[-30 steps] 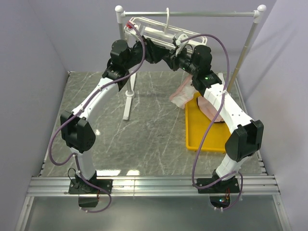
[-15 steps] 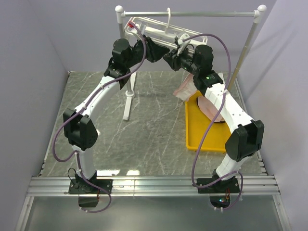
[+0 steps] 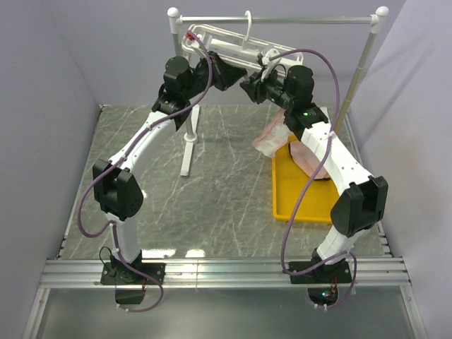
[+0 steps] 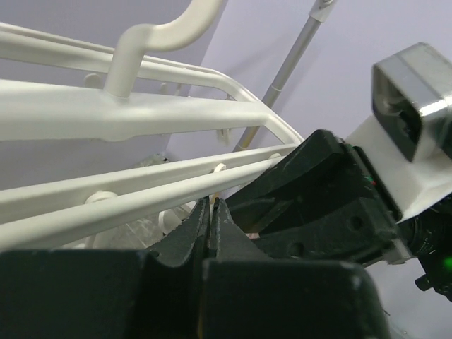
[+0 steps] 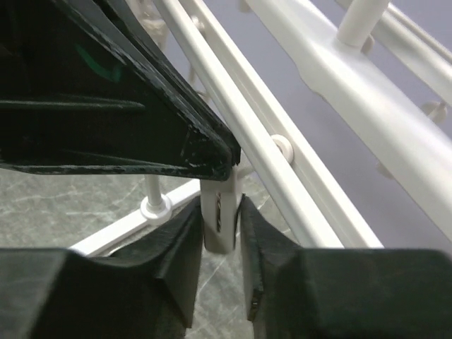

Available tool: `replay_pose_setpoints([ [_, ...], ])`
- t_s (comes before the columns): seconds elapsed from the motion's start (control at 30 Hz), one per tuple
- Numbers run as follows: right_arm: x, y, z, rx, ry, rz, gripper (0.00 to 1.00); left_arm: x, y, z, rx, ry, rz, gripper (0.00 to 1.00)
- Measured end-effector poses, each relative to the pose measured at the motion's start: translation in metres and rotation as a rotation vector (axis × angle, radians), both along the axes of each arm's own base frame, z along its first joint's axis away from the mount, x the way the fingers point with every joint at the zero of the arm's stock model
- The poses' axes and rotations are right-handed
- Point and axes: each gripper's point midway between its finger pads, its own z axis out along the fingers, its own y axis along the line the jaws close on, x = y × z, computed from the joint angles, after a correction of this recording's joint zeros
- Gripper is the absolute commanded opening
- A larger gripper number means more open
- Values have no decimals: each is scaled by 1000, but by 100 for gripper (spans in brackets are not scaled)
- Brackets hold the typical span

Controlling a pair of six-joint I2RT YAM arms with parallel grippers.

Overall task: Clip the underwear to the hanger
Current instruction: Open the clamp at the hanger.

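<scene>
- While the right gripper [image 5: 221, 220] pinches the clip [image 5: 220, 201] at frame bottom, squeeze squarely.
- Left gripper [image 4: 212, 206], closed tight at lower centre, possibly nips underwear [image 3: 270, 138]; feed it in.

- Hanger [image 3: 219, 44]: white all over, both bars and hook; its clip [image 5: 220, 212] is white too.
- Underwear [image 3: 271, 138]: plain pale pink.
- Tray [image 3: 282, 198]: bright yellow.
- Table [image 3: 226, 183]: grey marble pattern with thin white veins.
- Rail [image 3: 304, 20]: grey tube with white ball ends.
- Left gripper [image 4: 212, 212] and right gripper [image 5: 221, 220]: black, with pale scuffs along the edges.
- Left arm [image 3: 141, 152] and right arm [image 3: 332, 152]: white links, black joints.
- Cables [image 3: 305, 50]: purple.
- Walls [image 3: 42, 106]: pale lilac.
</scene>
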Motion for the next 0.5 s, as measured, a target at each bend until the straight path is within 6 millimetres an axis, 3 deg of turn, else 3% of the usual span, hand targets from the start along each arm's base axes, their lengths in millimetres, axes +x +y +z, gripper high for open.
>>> replay_pose_setpoints([
  [0.2,1,2,11,14,-44,6,36,7,4,-6,-17,47,7,0],
  [0.23,1,2,12,14,-51,7,29,8,4,-6,-20,54,8,0],
  [0.3,1,2,16,15,-69,7,25,8,4,-7,-26,64,6,0],
  [0.5,0,3,16,-10,-97,22,40,9,5,-6,-44,90,3,0],
])
